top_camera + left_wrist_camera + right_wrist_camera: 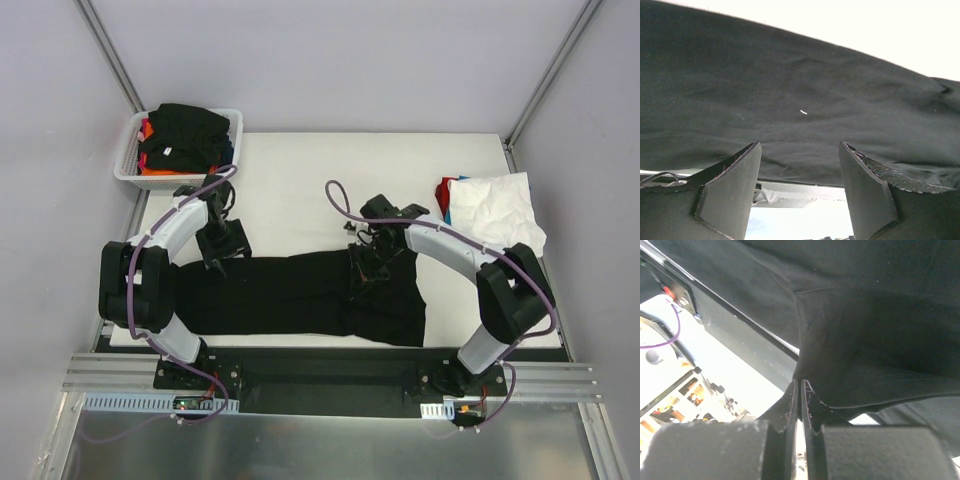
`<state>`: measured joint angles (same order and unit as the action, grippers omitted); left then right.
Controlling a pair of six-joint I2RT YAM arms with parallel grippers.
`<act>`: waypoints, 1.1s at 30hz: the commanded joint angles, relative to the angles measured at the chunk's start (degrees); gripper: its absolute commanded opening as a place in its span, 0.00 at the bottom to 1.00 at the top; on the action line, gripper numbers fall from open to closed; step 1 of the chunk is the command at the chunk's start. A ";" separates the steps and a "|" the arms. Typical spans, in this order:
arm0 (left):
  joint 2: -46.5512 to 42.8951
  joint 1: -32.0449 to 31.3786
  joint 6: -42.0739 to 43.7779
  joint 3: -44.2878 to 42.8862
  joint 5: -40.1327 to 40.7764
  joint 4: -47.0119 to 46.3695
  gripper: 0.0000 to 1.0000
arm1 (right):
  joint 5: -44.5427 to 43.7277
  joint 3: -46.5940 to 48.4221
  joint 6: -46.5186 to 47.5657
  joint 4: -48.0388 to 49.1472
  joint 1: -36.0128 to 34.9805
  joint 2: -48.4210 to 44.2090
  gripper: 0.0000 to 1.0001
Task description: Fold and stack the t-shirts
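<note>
From above, the black t-shirt [300, 295] lies spread lengthwise along the near part of the white desk [300, 190], its right end reaching almost to the near edge. The left hand [215, 262] sits at the shirt's far left edge and the right hand [360, 278] is down on the cloth right of its middle. A white mesh basket [125, 160] at the far left corner holds another black shirt [185, 130] on top of orange [160, 171] and red cloth. At the right side of the desk a white t-shirt [495, 210] rests crumpled over a red one [442, 190] and a blue one [449, 212]. In the left wrist view, the left hand [800, 187] has its fingers [732, 187] spread fairly wide with nothing between them. The black t-shirt [800, 90] fills the view just beyond the tips. In the right wrist view, the right hand [800, 384] has its fingers pressed together. Creases in the black t-shirt [870, 340] run down to the tips, so it seems to pinch a fold of that cloth, though the contact point is dark and hard to read.
</note>
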<state>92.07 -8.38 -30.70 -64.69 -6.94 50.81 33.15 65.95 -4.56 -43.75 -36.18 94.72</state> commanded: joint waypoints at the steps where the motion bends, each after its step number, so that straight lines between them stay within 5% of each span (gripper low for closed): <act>1: -3.04 -1.02 -0.15 1.23 0.70 0.17 0.64 | -2.82 -1.70 -3.08 -1.60 -3.10 -4.36 0.01; 28: -5.23 -4.01 0.73 8.16 1.14 -2.64 0.64 | -26.45 -3.73 -23.04 -5.29 -26.47 4.94 0.01; 30: -5.59 -4.01 0.82 9.13 1.23 -3.08 0.64 | -26.99 -3.81 -24.27 -5.74 -27.97 5.30 0.06; 33: -6.46 -4.10 0.90 10.81 1.23 -3.70 0.64 | -28.13 -4.52 -25.85 -5.39 -28.86 3.82 0.36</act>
<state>88.47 -11.70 -30.55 -55.59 -6.48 47.59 9.06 62.00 -26.35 -45.82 -63.75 100.14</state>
